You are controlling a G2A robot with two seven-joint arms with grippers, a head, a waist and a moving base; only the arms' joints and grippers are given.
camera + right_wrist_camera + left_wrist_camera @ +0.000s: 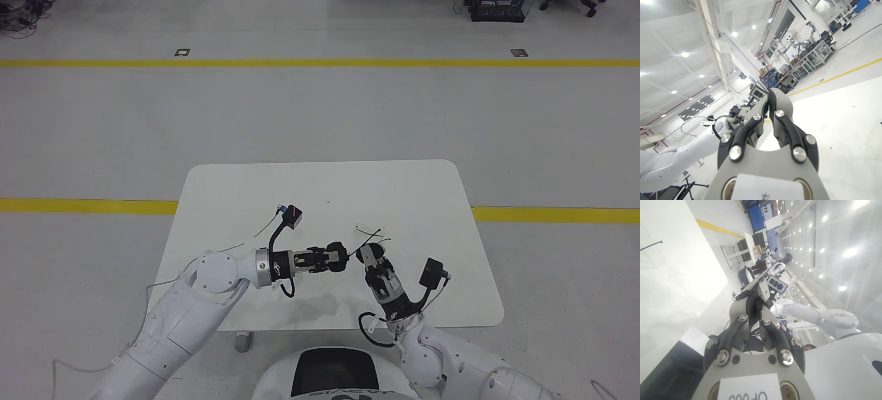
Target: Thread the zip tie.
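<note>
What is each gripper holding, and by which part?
The right gripper pinches a thin black plastic zip tie along its strap, one end sticking out beyond the grip. Whether the left gripper grips it is unclear.

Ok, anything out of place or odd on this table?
Nothing spilled or damaged. The right gripper is shut on the zip tie, which stands up from its tips, close to the left gripper. One loose tie lies on the table, apart from both.
</note>
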